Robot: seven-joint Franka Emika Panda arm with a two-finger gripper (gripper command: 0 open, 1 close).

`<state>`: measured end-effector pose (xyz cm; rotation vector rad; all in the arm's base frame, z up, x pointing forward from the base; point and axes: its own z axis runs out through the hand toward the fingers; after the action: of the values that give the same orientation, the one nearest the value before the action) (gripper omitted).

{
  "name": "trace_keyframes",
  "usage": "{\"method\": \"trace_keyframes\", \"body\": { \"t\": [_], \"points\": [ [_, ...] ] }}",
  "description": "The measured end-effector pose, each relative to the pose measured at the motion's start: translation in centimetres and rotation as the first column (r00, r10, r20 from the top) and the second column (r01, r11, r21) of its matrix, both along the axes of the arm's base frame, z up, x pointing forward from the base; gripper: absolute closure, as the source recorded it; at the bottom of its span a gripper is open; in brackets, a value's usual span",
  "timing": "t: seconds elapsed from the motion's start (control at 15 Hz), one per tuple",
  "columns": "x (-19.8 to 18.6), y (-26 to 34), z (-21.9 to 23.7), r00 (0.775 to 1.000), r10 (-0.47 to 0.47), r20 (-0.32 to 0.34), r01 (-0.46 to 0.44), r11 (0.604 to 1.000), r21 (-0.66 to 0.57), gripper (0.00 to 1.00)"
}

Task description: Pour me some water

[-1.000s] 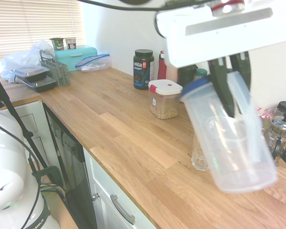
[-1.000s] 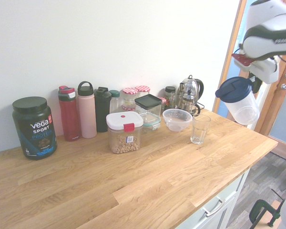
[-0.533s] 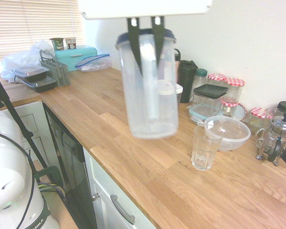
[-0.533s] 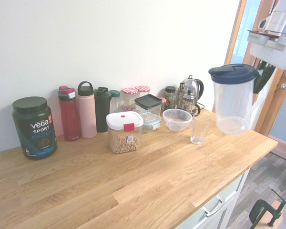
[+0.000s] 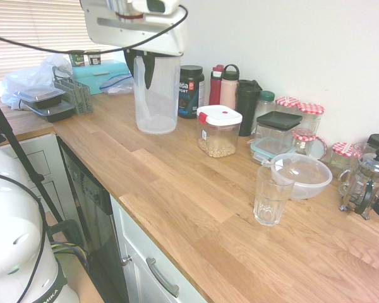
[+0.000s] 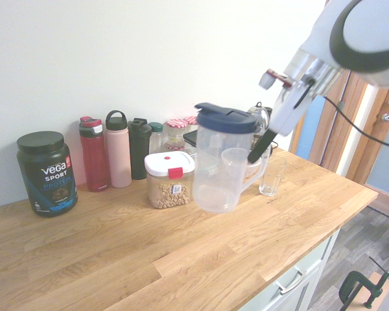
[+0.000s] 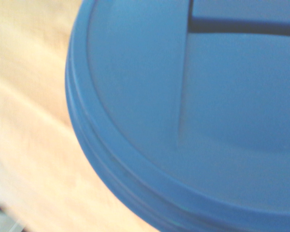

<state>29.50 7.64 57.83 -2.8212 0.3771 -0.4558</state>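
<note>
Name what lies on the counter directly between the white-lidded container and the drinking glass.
Only bare wooden counter, as the first exterior view shows; in the second, the pitcher covers part of that stretch.

One white arm (image 6: pixel 369 39), reaching in from the upper right of the second exterior view. One wrist (image 6: pixel 312 72), tilted. One gripper (image 6: pixel 253 157), two dark fingers (image 5: pixel 148 66), closed in a grip, pointing obliquely downward.

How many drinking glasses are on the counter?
1: the clear glass stands in front of the clear bowl. The jar cluster could hide another.
</note>
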Motion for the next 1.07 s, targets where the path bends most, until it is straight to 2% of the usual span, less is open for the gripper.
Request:
{"method": "trace_keyframes", "body": {
  "t": [0.2,0.53,0.87,0.93,1.07],
  "points": [
    [0.5,5.1,-2.9,1.0,-0.012,0.022,0.013,0.998,-0.06,1.0],
    [5.2,8.8,-9.7,0.999,-0.048,-0.016,0.047,0.998,-0.052,1.0],
    [7.9,10.1,-11.6,0.996,-0.091,-0.016,0.09,0.996,-0.027,1.0],
    [7.9,10.3,-11.7,0.995,-0.095,-0.016,0.094,0.995,-0.027,0.0],
    [7.9,10.5,-12.0,0.994,-0.104,-0.02,0.104,0.994,-0.035,0.0]
  ]
}}
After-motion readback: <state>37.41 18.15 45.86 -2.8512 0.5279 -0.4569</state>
